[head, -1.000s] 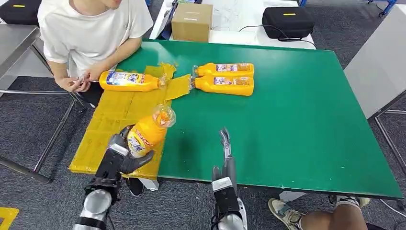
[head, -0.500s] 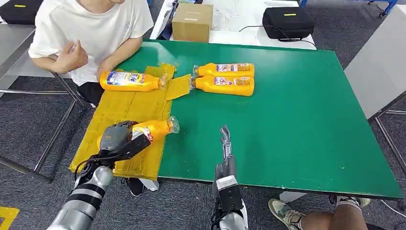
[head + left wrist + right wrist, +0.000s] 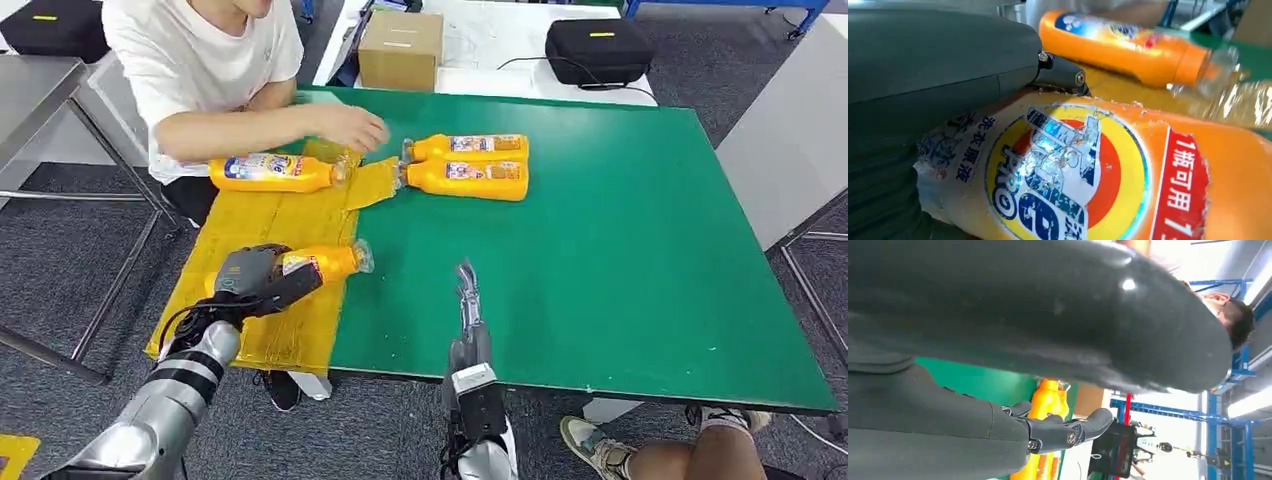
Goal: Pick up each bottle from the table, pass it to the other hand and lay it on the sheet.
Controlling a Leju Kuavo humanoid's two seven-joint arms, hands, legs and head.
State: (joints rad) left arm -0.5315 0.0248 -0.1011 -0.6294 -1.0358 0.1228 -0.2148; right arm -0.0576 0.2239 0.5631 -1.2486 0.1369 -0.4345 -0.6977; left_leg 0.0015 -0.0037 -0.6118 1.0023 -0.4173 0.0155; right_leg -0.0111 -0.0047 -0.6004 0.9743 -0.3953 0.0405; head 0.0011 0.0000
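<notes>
The left hand [image 3: 258, 283] holds a bottle [image 3: 322, 265] lying on the sheet's [image 3: 250, 232] right edge (seemingly resting), so on release it could roll onto the table [image 3: 620, 230]; the right hand [image 3: 468, 300] is empty, fingers straight.

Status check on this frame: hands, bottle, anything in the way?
Left hand grips bottle, lying on the yellow sheet. Right hand open, holding nothing, over the table. Person's hand reaching in near the far bottles.
</notes>
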